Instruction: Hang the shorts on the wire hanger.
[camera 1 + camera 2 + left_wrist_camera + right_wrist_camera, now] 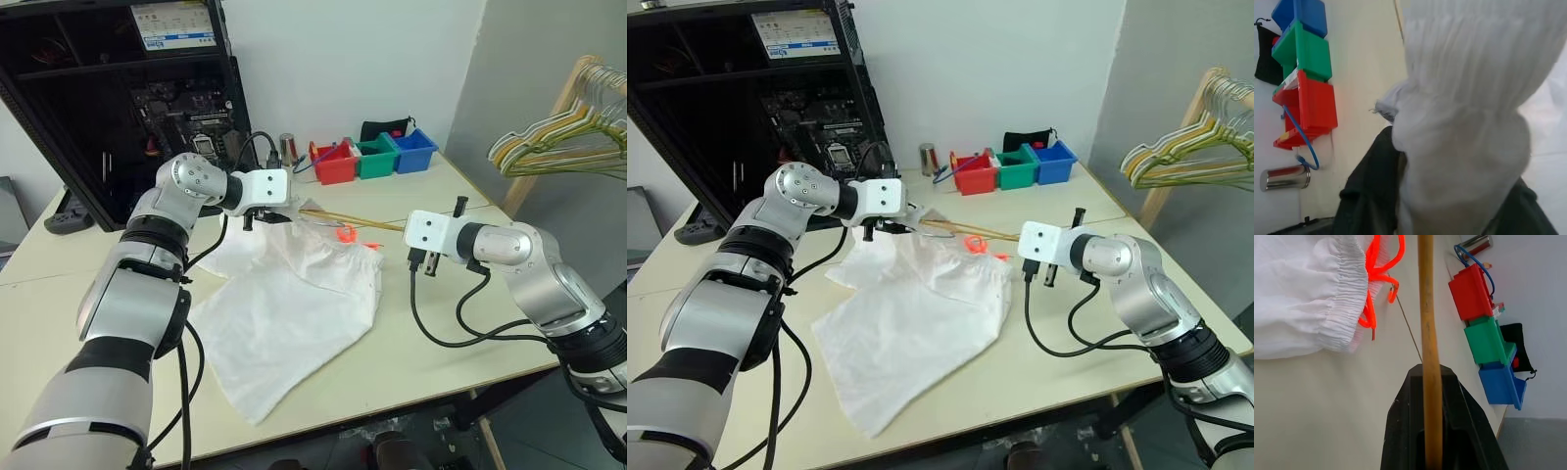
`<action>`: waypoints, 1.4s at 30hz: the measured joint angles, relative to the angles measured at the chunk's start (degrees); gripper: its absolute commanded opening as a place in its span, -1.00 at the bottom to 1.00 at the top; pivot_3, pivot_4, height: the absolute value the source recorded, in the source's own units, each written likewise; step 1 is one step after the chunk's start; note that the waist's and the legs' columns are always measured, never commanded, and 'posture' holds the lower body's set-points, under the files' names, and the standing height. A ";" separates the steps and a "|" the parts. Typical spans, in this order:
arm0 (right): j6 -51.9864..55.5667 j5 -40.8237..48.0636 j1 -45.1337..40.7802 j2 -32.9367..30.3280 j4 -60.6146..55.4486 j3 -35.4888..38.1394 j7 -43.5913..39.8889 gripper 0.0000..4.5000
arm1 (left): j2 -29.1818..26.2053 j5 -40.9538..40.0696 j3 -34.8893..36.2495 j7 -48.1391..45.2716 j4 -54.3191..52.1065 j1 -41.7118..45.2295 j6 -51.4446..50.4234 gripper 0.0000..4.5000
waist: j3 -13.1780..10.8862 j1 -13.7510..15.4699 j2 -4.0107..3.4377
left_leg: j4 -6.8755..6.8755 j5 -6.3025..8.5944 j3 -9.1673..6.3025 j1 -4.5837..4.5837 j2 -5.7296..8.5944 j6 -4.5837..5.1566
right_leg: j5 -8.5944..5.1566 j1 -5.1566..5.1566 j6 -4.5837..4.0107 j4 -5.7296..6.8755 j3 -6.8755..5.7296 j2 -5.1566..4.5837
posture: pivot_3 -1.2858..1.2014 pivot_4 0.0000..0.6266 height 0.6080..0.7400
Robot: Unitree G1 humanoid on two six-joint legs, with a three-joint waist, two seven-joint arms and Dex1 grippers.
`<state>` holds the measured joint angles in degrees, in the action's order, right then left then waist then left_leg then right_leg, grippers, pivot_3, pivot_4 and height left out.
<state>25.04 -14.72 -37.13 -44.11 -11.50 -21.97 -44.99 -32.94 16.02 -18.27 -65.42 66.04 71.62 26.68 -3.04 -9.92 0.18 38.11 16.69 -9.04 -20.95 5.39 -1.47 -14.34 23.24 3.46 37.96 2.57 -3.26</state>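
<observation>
Your left tool (277, 211) grips the shorts' (284, 304) waistband, right tool (1432, 382) clamps the hanger (358, 219); threading started.

Even, bright indoor light, soft shadows only. Dark cabinet (108, 98) at upper left of the head views loses detail. Left wrist view: shorts (1469, 122) too close, out of focus, overexposed at right edge. Right wrist view: wire hanger (1427, 333) slightly soft, background sharp.

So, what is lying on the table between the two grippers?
In the left eye view, the wire hanger spans from the right gripper toward the left gripper; the shorts waistband and orange drawstring lie between them.
</observation>
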 measured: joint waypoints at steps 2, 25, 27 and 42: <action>0.04 -0.05 0.00 0.25 -0.30 0.09 -0.17 -1.00 | 0.26 0.13 0.02 0.24 0.06 0.00 0.00 -0.71 | 0.00 -0.20 0.00 | 0.00 0.00 -0.03 0.01 -0.01 0.00 | 0.00 0.00 0.00 0.03 -0.02 0.00 | -0.13 -1.00 1.00; -1.77 1.53 -0.07 -2.58 -1.67 3.11 -8.87 0.20 | -1.55 -2.83 1.83 -4.89 -8.71 -7.57 -1.30 -1.00 | 0.03 -1.38 0.01 | 0.00 -0.02 -0.07 0.01 0.02 -0.03 | 0.01 -0.01 -0.02 0.03 -0.01 -0.04 | -0.14 -1.00 1.00; -1.63 2.06 -0.10 -3.65 -2.04 4.57 -10.01 0.39 | -2.08 -3.36 1.86 -5.32 -10.69 -9.37 -1.90 -1.00 | 0.05 -1.38 0.04 | 0.01 -0.01 -0.07 0.01 0.01 -0.02 | 0.01 -0.01 -0.02 0.03 -0.03 -0.03 | -0.14 -1.00 1.00; 26.32 23.64 9.57 -9.88 -1.67 21.47 -23.07 0.99 | -10.16 -15.31 9.57 -7.79 -42.03 -28.70 -27.84 -1.00 | 0.24 -1.24 0.04 | 0.04 0.09 -0.09 0.04 -0.02 0.15 | 0.02 -0.09 -0.05 0.08 -0.03 -0.06 | -0.12 -1.00 1.00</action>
<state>51.37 8.92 -27.56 -53.99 -13.16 -0.50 -68.06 -43.10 0.71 -8.69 -73.21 24.01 42.92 -1.16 -2.80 -11.16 0.22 38.15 16.78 -9.13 -20.91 5.36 -1.31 -14.32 23.16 3.41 38.04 2.53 -3.32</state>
